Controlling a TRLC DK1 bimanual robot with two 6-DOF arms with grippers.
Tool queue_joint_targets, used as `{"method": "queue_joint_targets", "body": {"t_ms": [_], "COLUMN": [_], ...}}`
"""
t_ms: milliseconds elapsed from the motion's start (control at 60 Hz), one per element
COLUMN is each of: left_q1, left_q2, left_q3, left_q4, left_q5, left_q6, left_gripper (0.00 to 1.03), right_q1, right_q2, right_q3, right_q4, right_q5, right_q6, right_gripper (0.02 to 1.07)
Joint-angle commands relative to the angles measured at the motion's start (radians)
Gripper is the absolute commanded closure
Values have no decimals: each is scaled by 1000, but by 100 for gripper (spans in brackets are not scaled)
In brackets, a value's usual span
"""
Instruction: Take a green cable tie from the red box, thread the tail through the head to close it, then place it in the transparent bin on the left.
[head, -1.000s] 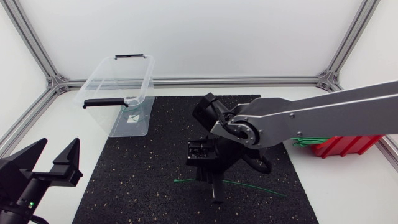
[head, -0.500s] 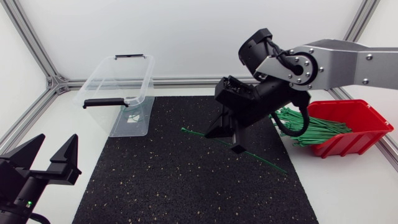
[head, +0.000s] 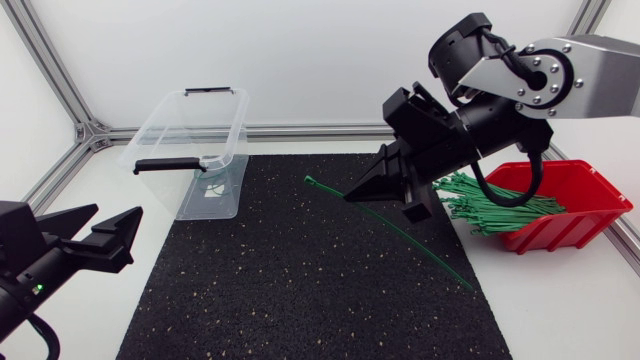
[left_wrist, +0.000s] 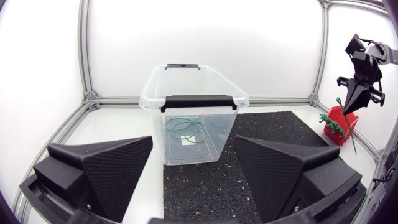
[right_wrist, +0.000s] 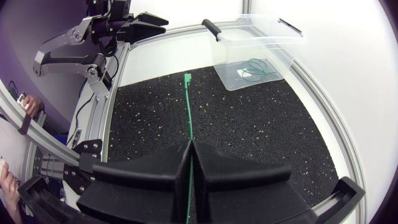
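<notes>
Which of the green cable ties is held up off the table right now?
The single straight tie clamped between the jaws of the right gripper; the bundle lies in the red box, looped ties in the transparent bin.

Right arm (head: 585, 70) enters from the right edge, raised, its wrist angled down toward the middle; right gripper (head: 385, 203) pinches a green cable tie (right_wrist: 188, 109) between closed fingers; left gripper (head: 118, 211) sits low at the near left, fingers spread wide.
</notes>
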Motion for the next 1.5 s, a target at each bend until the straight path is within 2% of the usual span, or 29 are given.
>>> {"method": "queue_joint_targets", "body": {"t_ms": [0,33,133,217,317,433,583,767,900,1083,1217,1350,1483], "left_q1": [17,19,26,31,-35,-55,-107,-158,-176,-196,-224,-271,-304], "left_q2": [126,193,307,396,468,589,689,756,758,773,819,870,913], "left_q3": [130,181,279,388,472,573,613,613,567,541,541,558,569], "left_q4": [-34,-47,-68,-119,-149,-241,-226,-122,15,151,249,315,414], "left_q5": [46,63,67,38,38,179,325,435,612,753,808,811,814], "left_q6": [10,15,38,87,135,214,231,234,210,136,84,49,-20], "left_gripper": [23,26,26,26,26,16,15,13,13,12,12,13,13], "right_q1": [-23,-36,-75,-108,-142,-164,-176,-191,-214,-240,-253,-256,-251], "right_q2": [-27,-28,-28,-31,-30,-24,-16,9,42,75,85,102,105], "right_q3": [26,29,38,43,48,49,45,26,8,-43,-67,-80,-95], "right_q4": [-13,-12,-13,-12,-7,10,46,106,140,197,237,292,404], "right_q5": [-17,-34,-76,-117,-163,-206,-244,-303,-367,-448,-511,-547,-548], "right_q6": [24,35,47,59,75,95,124,161,164,162,164,191,288], "right_gripper": [101,101,101,101,101,101,101,101,101,101,101,101,101]}}
